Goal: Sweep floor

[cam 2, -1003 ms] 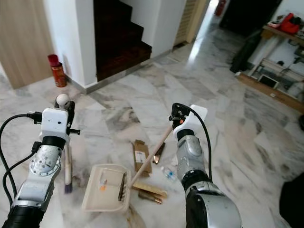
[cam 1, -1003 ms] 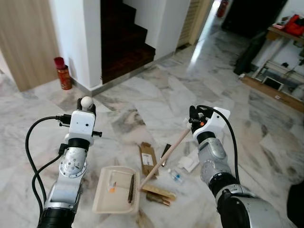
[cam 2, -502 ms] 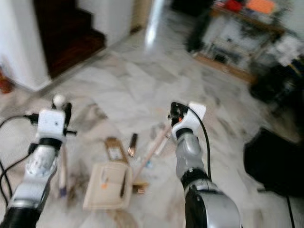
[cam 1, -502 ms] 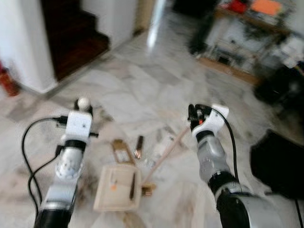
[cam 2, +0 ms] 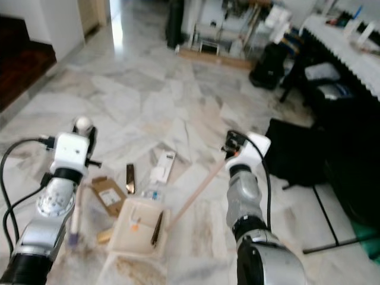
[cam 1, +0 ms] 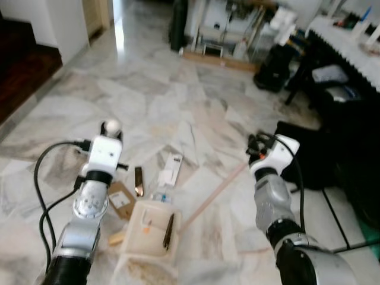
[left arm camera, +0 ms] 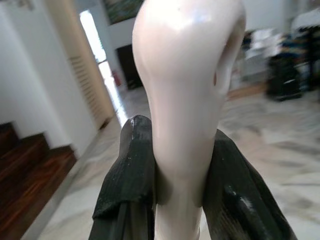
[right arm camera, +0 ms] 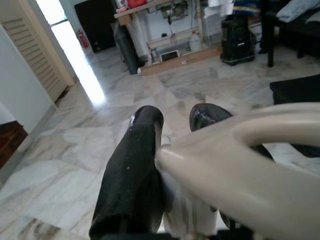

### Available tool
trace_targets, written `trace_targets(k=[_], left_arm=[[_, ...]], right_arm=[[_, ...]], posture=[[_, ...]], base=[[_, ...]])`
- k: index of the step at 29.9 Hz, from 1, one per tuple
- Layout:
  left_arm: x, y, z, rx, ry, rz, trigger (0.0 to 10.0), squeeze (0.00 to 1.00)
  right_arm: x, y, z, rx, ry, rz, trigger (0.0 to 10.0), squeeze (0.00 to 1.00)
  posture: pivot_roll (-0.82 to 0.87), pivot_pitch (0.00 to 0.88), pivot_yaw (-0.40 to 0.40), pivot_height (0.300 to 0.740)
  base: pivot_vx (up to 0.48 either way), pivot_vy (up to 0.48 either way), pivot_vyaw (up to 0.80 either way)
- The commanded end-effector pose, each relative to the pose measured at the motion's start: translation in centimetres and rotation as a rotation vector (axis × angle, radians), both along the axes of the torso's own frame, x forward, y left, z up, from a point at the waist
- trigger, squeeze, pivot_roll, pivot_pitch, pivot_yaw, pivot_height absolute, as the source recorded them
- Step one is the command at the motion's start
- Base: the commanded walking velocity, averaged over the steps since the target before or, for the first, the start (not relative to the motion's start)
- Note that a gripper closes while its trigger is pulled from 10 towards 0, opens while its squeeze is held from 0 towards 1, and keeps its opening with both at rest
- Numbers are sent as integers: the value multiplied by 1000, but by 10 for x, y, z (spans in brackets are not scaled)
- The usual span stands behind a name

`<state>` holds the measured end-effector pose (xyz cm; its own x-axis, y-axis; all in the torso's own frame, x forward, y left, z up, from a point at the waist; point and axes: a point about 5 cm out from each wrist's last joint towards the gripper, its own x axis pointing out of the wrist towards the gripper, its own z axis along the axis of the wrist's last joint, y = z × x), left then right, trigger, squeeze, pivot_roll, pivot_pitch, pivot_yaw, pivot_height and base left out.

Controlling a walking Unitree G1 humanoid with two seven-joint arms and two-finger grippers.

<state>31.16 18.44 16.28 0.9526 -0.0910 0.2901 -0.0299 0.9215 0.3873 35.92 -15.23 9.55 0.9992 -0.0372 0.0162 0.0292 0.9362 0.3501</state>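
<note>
My left gripper [cam 1: 110, 133] is shut on a cream handle with a round knob [cam 1: 111, 126], held upright; the left wrist view shows black fingers [left arm camera: 131, 165] clamping that handle [left arm camera: 185, 100]. A cream dustpan [cam 1: 149, 240] lies on the marble floor just right of that arm, with a dark strip and a small orange bit inside. My right gripper [cam 1: 256, 149] is shut on the top of the dustpan's long handle. Its pale stick [cam 1: 211, 196] slants down to the dustpan's right edge. The right wrist view shows fingers [right arm camera: 132, 170] around the dustpan handle's cream looped end [right arm camera: 240, 150].
Litter lies ahead of the dustpan: a cardboard piece [cam 1: 120, 199], a dark wrapper [cam 1: 138, 180], a white box [cam 1: 171, 168], a small plastic bottle [cam 1: 159, 195]. Black bags [cam 1: 312, 157] sit at right, a cloth-covered table [cam 1: 347, 44] behind them, cluttered shelves [cam 1: 225, 29] at back, dark stairs [cam 1: 21, 68] at left.
The whole view has swung right, from the stairs towards the shelves and black bags. The dustpan now lies right of the cardboard piece, which was on its right before. Both grips are unchanged.
</note>
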Motion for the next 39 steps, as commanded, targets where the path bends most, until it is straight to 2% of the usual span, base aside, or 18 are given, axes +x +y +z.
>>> trace_targets(k=[1,9,16,24,29,34,39], left_arm=[[5,-1,18,47,-60,-38,10000,0],[13,-3,23,87,-51,-92,10000,0],[17,-10,23,92,-41,-132,10000,0],[19,-17,21,96,-31,-167,10000,0],[18,-22,18,79,-27,-172,10000,0],[19,-20,20,67,-32,-161,10000,0],[20,-19,18,50,-32,-140,10000,0]], right_arm=[[2,4,8,16,-47,-22,10000,0],[-1,13,4,33,-52,-33,10000,0],[-5,13,1,33,-53,-48,10000,0],[-6,9,1,18,-62,-73,10000,0],[-7,0,-1,1,-56,-94,10000,0],[-7,-12,0,-12,-55,-135,10000,0],[-7,-17,1,-11,-55,-142,10000,0]], posture=[[239,0,-33,740],[220,0,35,740],[214,0,64,740],[211,0,76,740],[228,0,71,740],[228,0,72,740],[218,0,66,740]], base=[[0,0,-781],[0,0,-781],[0,0,-781],[0,0,0],[0,0,0],[0,0,0],[0,0,0]])
